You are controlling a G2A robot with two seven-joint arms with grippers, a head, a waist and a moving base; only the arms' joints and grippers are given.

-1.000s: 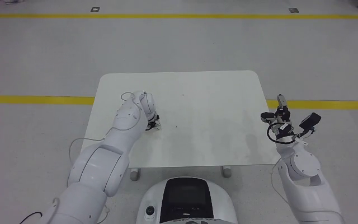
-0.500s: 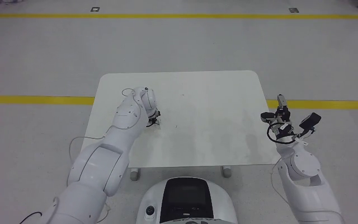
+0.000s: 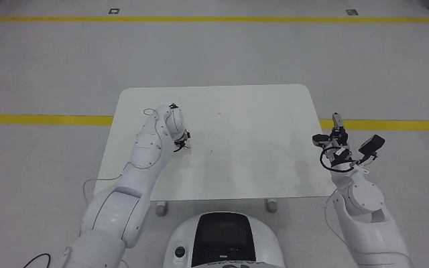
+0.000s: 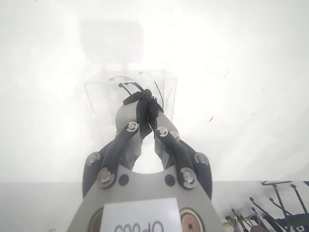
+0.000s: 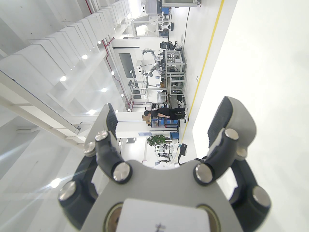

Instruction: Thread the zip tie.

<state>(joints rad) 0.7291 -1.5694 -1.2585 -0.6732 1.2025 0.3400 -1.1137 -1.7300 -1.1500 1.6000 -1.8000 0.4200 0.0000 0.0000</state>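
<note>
**Left end effector** [image 4: 147, 112]: the fingers are drawn together and the pads meet on a black zip tie [image 4: 138, 97]. The tie is bunched at the tips, with one short end poking out sideways. The tips sit over the mouth of a small clear box [image 4: 169, 90]. Several thin black ties [image 4: 125, 86] curve inside the box. I cannot tell whether the tips are below the box rim or just above it.

**Position, top view:** the left end effector [image 3: 182, 141] is over the left half of the white worktop [image 3: 261, 141]. It is well in from the left edge and roughly midway between the far and near edges. From the box a wide bare stretch of worktop runs to the right edge, with open surface toward the far and near edges as well. The worktop corners are rounded.

**Right end effector** [image 3: 338, 128]: it is off the worktop, just past the right edge, over the grey floor [image 3: 375, 67]. In its own wrist view the fingers [image 5: 112, 119] are spread wide with nothing between them. The end effector is turned toward the room, with the worktop's curved edge alongside it. The two arms are well apart, with the bare right half of the worktop between them.

**Floor:** a yellow line [image 3: 53, 119] meets the worktop at its left edge and shows again beyond its right edge. A second yellow line [image 3: 214, 19] lies well beyond the far edge.
</note>
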